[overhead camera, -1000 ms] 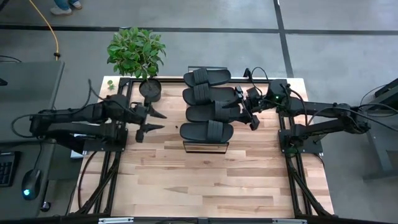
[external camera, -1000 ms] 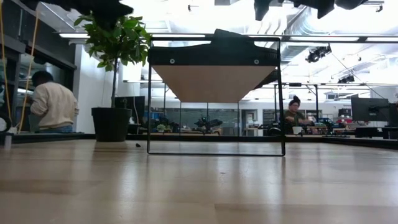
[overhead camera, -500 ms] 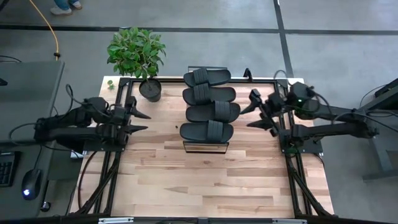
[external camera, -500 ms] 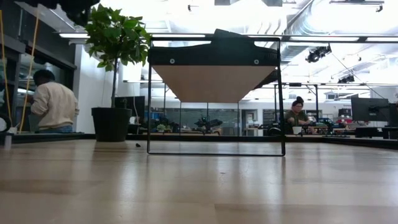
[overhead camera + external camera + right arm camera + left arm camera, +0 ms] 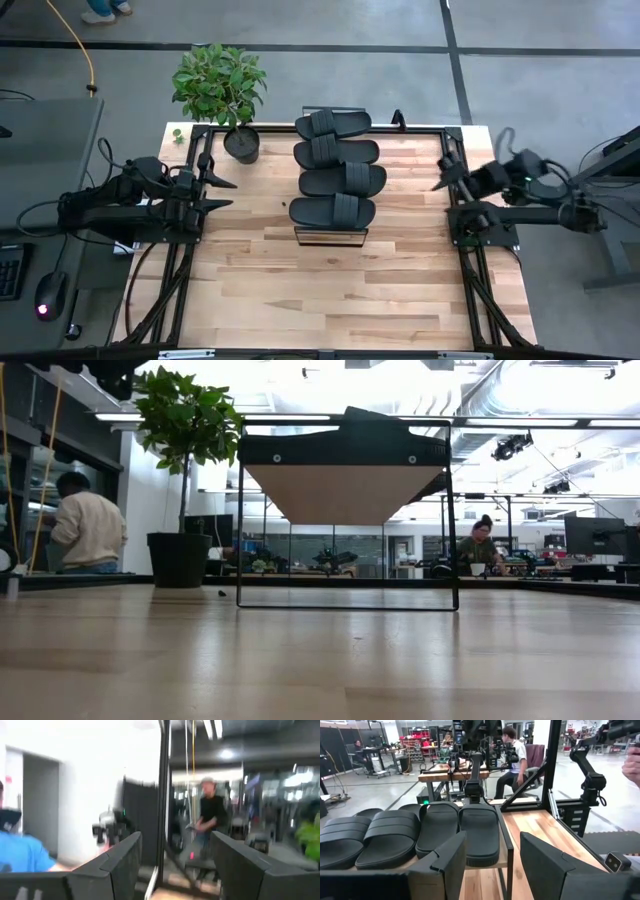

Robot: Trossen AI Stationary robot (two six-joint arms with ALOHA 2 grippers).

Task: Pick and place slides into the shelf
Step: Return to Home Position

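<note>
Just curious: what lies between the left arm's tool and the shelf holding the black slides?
Only bare wooden table, as the high view shows. The left tool and shelf stand apart; the potted plant sits aside.

table [image 5: 330, 290]: shelf [image 5: 331, 236], potted plant [image 5: 222, 88] | shelf: four slides [image 5: 337, 180]

Both arms are matte black throughout. The left arm [image 5: 120, 208] is built of chunky tubular links joined by rounded joint housings, with thin black cables looping loose beside it. The right arm [image 5: 545, 212] matches it, with cables arching over its wrist. Each ends in jaws of two slim, pointed fingers. In the wrist views, the left fingers [image 5: 445, 865] are flat, angular dark-grey plates with bevelled edges, and a small pale-grey connector [image 5: 615, 862] sits beside one. The right fingers [image 5: 122, 860] look alike.
</note>
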